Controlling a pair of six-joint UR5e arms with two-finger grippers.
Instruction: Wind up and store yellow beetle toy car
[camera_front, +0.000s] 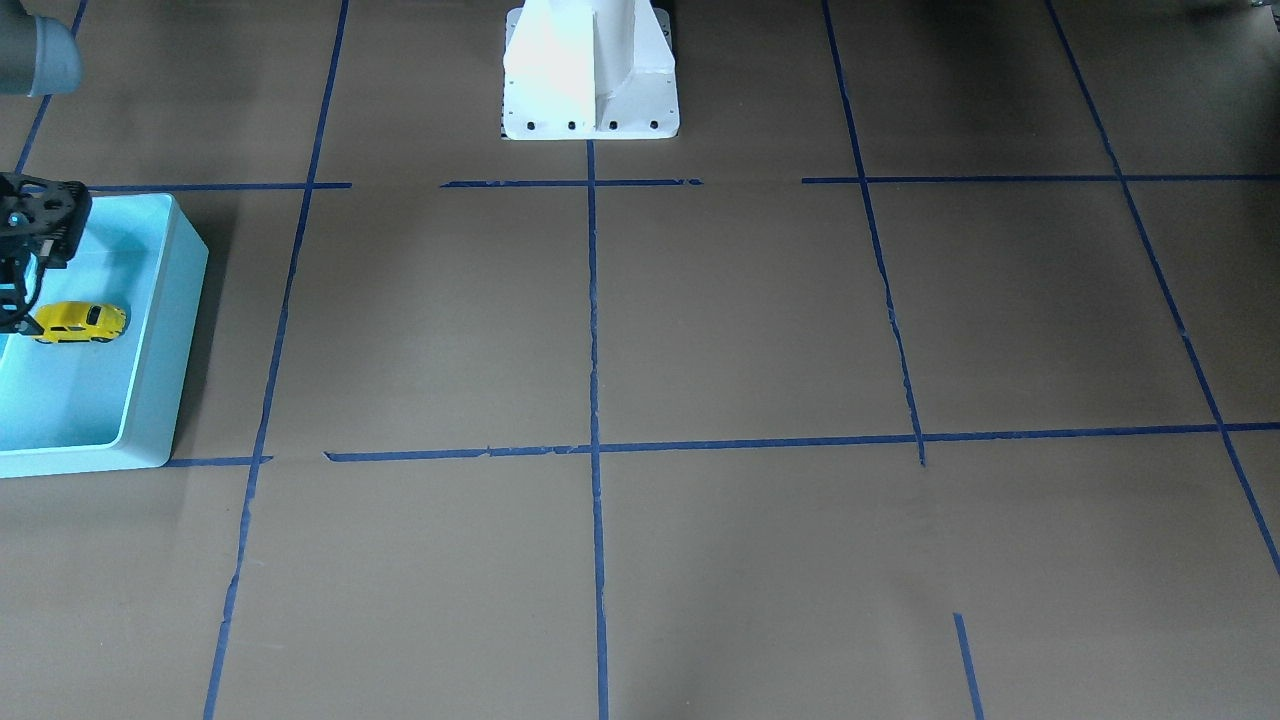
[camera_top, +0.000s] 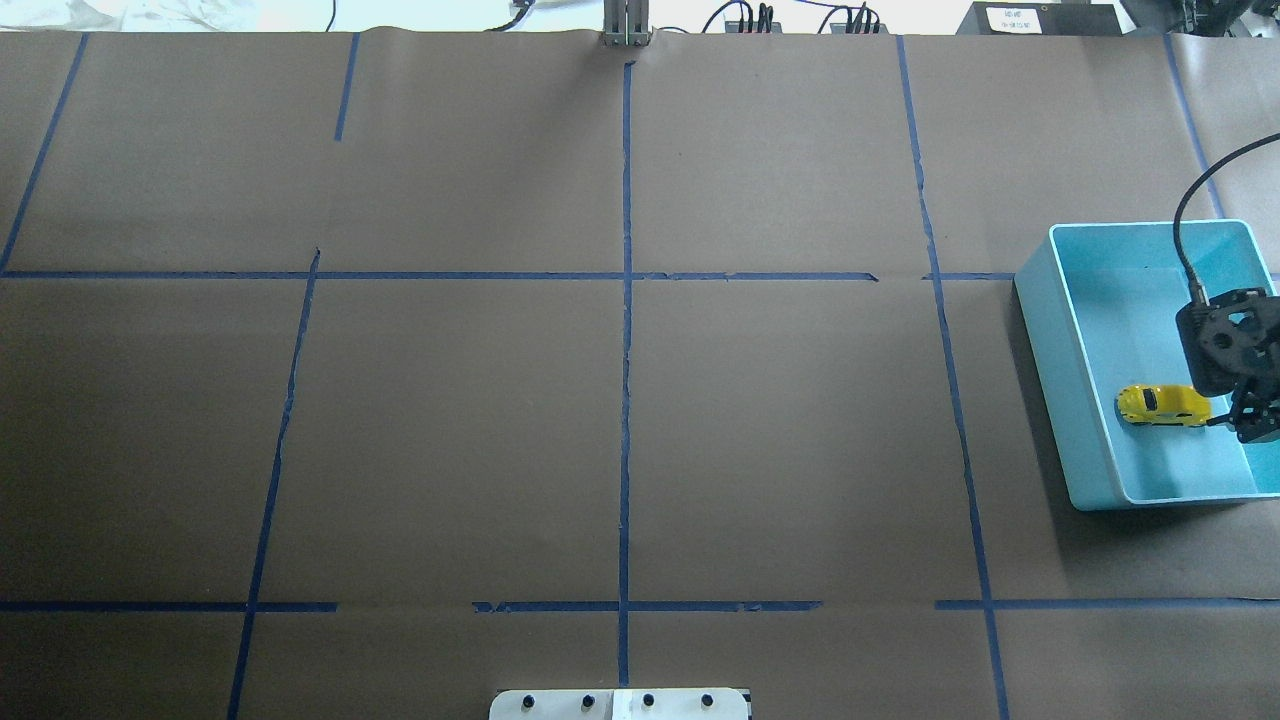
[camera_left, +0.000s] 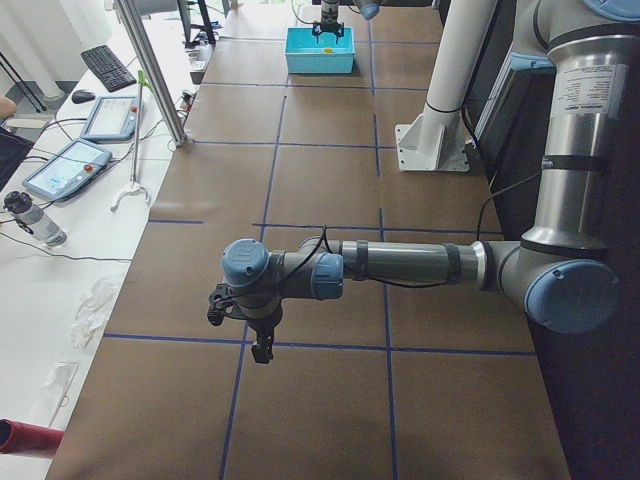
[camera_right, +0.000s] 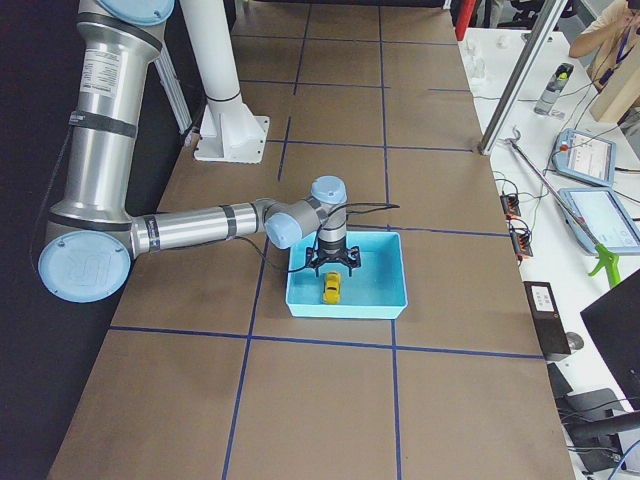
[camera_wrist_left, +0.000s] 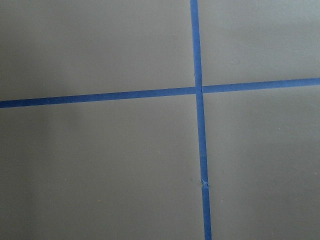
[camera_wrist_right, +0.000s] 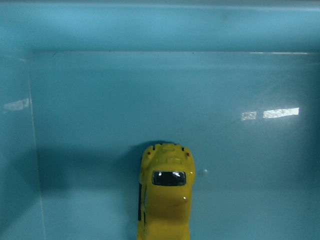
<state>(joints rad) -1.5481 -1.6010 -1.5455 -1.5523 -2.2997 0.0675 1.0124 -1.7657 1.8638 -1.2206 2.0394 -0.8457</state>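
Observation:
The yellow beetle toy car (camera_top: 1162, 405) rests on its wheels on the floor of the light blue bin (camera_top: 1045, 310), free of any grip. It also shows in the front view as the car (camera_front: 80, 322) inside the bin (camera_front: 165, 340). My right gripper (camera_right: 331, 268) hangs just above and beside the car (camera_right: 331, 288), its fingers spread and empty. The right wrist view looks down on the car (camera_wrist_right: 165, 200) with no fingers in sight. My left gripper (camera_left: 250, 330) hovers over bare table far from the bin; it is open.
Brown paper with blue tape lines (camera_top: 626, 330) covers the table. The white robot pedestal (camera_front: 590, 75) stands at the robot's edge. Tablets (camera_left: 65, 165) and cables lie on the operators' side table, where a person (camera_right: 605, 35) sits.

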